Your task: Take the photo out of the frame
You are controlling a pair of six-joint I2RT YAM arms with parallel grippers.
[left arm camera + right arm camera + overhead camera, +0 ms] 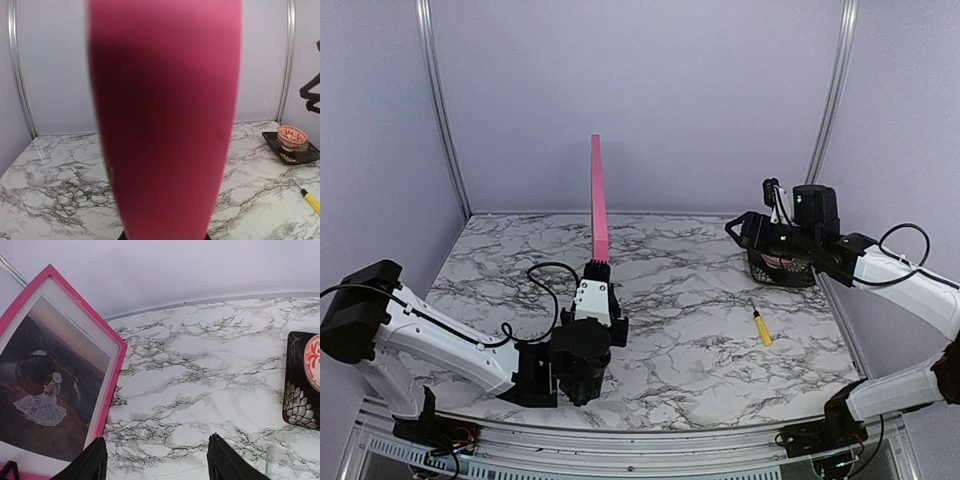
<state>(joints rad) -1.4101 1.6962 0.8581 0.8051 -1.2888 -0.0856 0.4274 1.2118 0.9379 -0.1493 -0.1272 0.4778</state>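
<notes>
**Task status: extraction not started.**

1. Position of the frame. The left gripper point(597, 268) is closed on the lower edge of the frame point(599, 195) and holds it upright above the table point(690, 300), edge-on to the top camera. In the left wrist view the pink edge fills most of the picture, blurred by closeness, and the fingers themselves are not visible there.

2. Position of the photo. In the right wrist view the photo point(50, 390) sits inside the pink border, with a white margin around it. The front face of the frame is turned toward the right arm. No corner or edge of the print projects beyond the border.

3. Right gripper point(156, 450). The jaws stand wide apart and hold nothing. The gripper is near the frame but apart from it, over bare table.

4. Not determinable. The rear face of the frame is shown in no view, so it cannot be told whether a backing panel is fitted or removed.

5. Work remaining, as judged: gain access to the print, grip it, draw it clear of the frame, and set it down.

6. Other items. A black tray point(292, 152) carrying a red-and-white bowl point(291, 136), and a yellow screwdriver point(761, 327), lie on the right side, well apart from the frame.
</notes>
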